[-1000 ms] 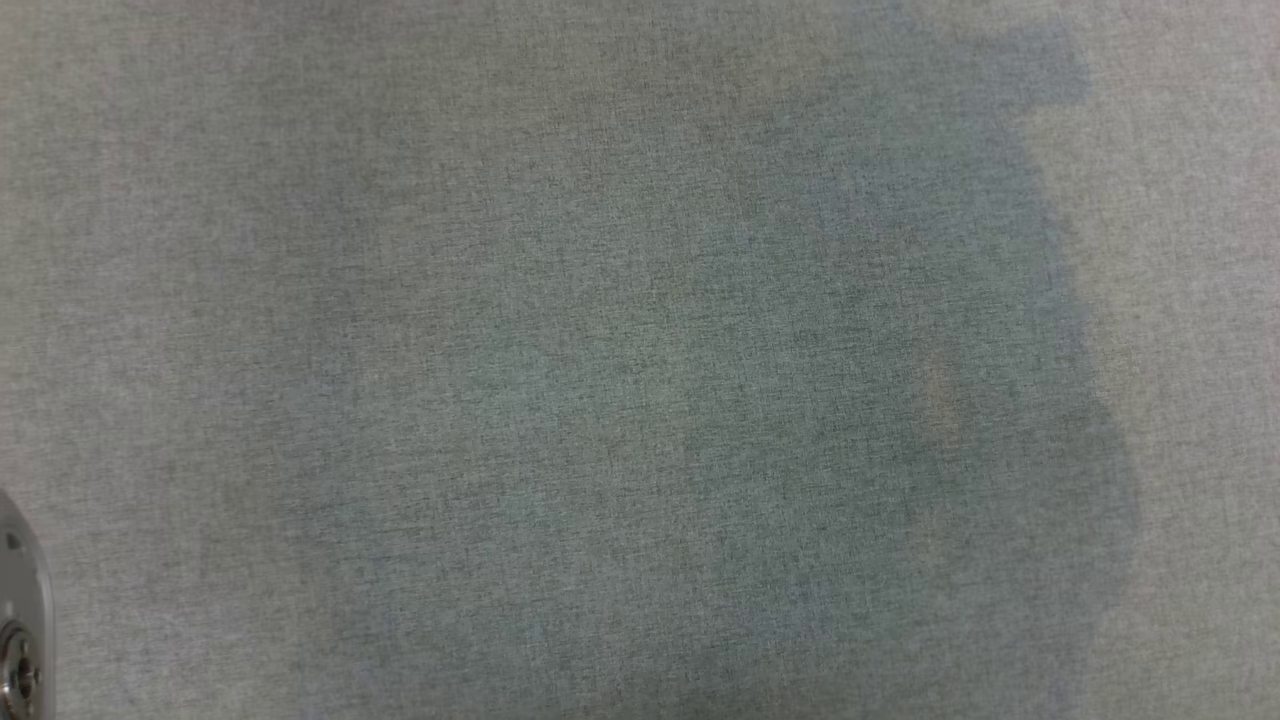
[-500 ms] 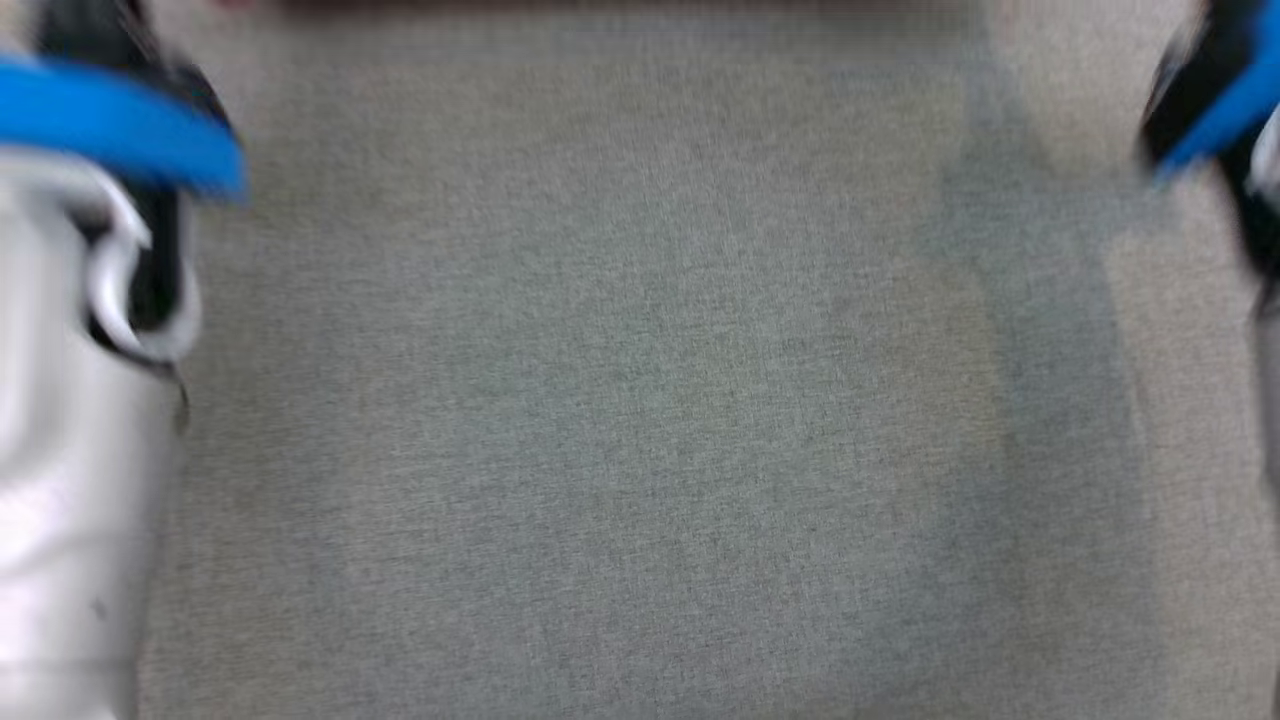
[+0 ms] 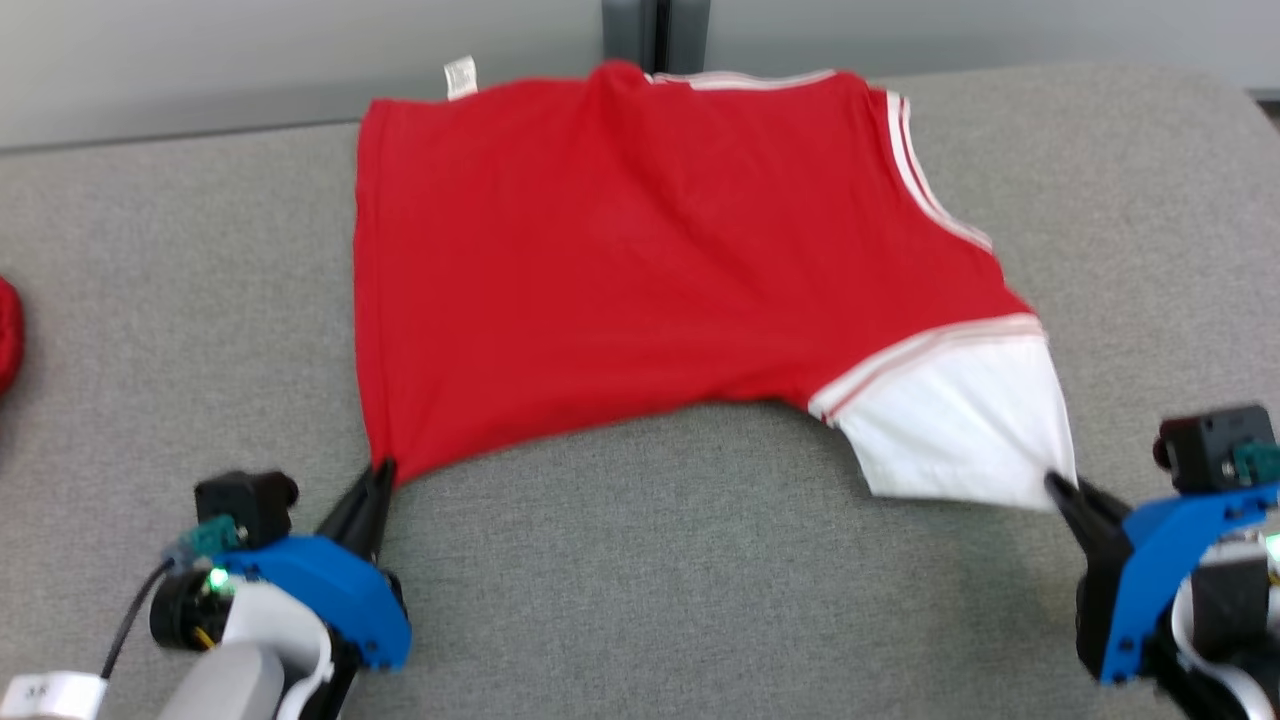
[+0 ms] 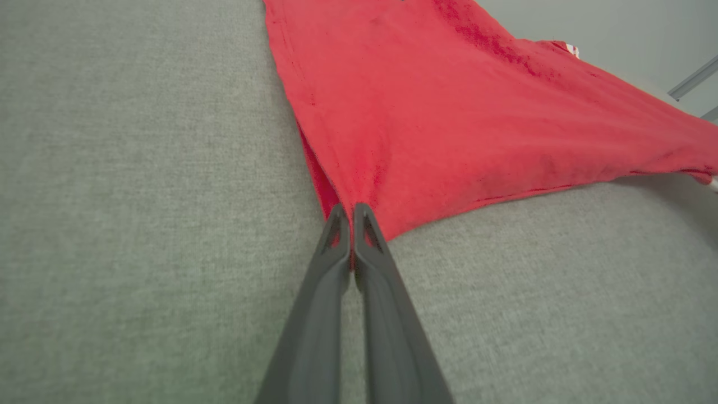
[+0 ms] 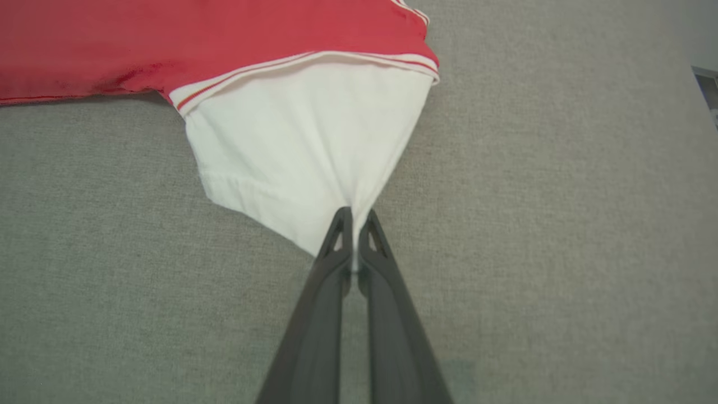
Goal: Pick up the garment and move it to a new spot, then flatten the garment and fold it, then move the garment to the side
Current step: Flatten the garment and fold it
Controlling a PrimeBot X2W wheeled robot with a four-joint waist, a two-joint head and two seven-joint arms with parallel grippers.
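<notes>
The garment [image 3: 620, 260] is a red shirt with a white sleeve [image 3: 960, 420] and white stripe trim, spread over the grey table toward its far edge. My left gripper [image 3: 383, 472] is shut on its near left red corner [image 4: 359, 196]. At the near right, my right gripper [image 3: 1055, 485] is shut on the tip of the white sleeve [image 5: 314, 157]. The near hem sags in an arc between the two grips. Both wrist views show the fingers [image 4: 336, 247] [image 5: 336, 247] pressed together with cloth pinched at the tips.
The grey fabric table [image 3: 640, 560] stretches to a pale wall at the back, with a dark post [image 3: 655, 30] behind the shirt. A red object [image 3: 8, 335] peeks in at the left edge.
The head camera has tilted up from bare grey table to the whole shirt and both grippers. Any movement of the things themselves cannot be judged.
</notes>
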